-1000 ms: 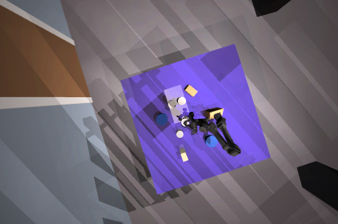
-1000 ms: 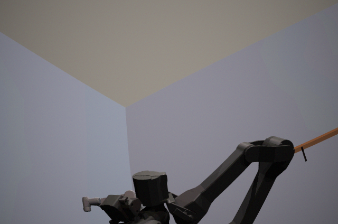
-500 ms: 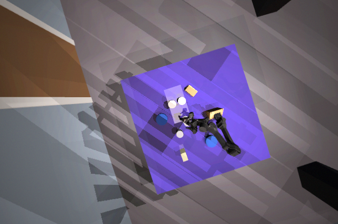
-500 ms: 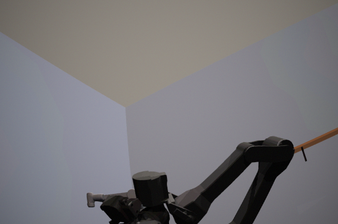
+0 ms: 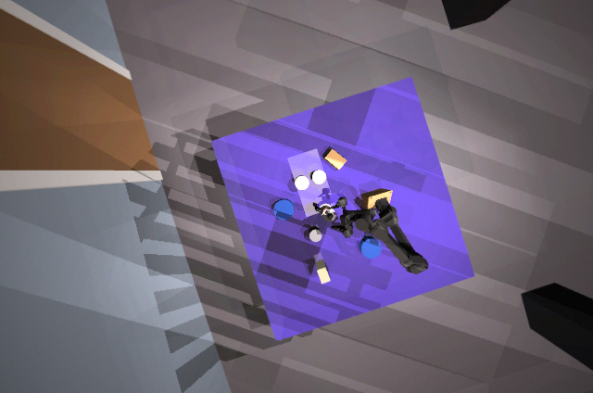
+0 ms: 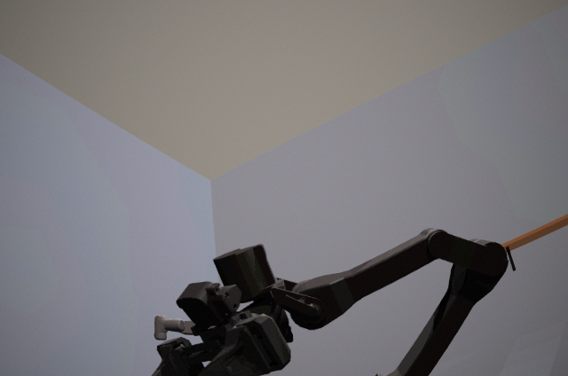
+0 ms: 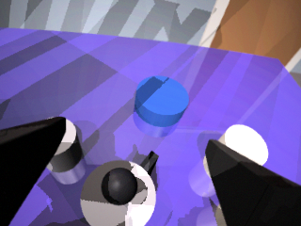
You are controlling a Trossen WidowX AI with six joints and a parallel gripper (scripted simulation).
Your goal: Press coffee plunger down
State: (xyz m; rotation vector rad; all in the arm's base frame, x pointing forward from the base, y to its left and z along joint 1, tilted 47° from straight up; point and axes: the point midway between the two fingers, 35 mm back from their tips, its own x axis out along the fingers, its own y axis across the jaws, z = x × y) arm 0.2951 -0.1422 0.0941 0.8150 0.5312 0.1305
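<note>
The coffee press (image 5: 325, 208) (image 7: 94, 207) stands upright, with a round grey-white lid and a short black handle (image 7: 151, 163) pointing away from my gripper. Its black round plunger knob (image 7: 119, 185) looks close over the middle of the lid. No rod shows between them, and I cannot tell the exact gap. My gripper (image 5: 332, 214) (image 7: 138, 136) is open wide and empty. In the wrist view the knob lies lower in the picture than the fingertips, between the two fingers and touching neither. The press body is mostly hidden under its lid.
White cylinders (image 5: 301, 183) (image 7: 245, 143) stand on a pale rectangle on one side of the press, a grey-white cylinder (image 5: 315, 234) (image 7: 69, 153) on the other. A blue cylinder (image 5: 283, 209) (image 7: 162, 101) stands beyond. Another blue cylinder (image 5: 371, 247) and tan blocks (image 5: 335, 158) are around.
</note>
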